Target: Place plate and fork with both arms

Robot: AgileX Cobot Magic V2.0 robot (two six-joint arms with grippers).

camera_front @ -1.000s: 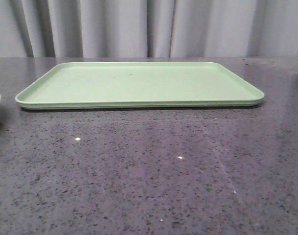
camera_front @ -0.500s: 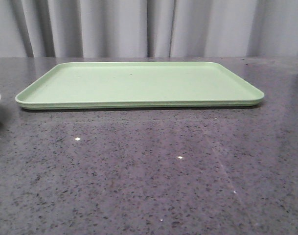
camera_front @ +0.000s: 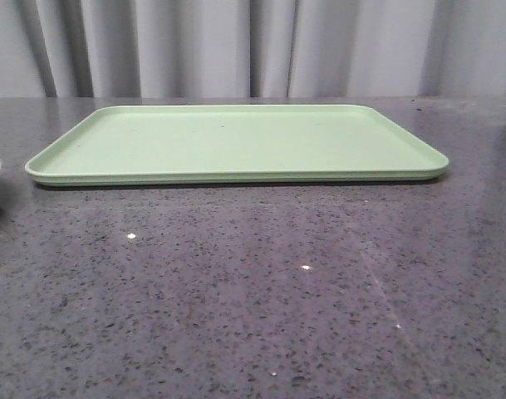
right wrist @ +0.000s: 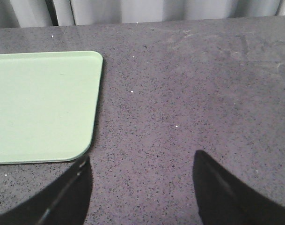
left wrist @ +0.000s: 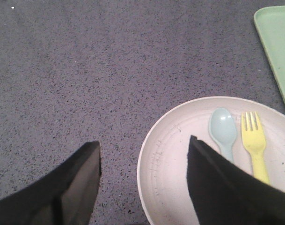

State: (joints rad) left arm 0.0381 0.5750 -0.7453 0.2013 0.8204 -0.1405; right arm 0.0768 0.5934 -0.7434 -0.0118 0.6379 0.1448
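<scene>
The front camera sat low, facing the tray (camera_front: 236, 141) broadside toward the curtain (camera_front: 253, 46). Each wrist camera looked down closely beside a different tray end, apparently; all three views shared the tray.

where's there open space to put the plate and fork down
The green tray is bare across its whole surface. The dark table in front of the tray is bare too. Crowded: the plate at the table's left edge, holding fork and spoon, with the left tool straddling its rim.
</scene>
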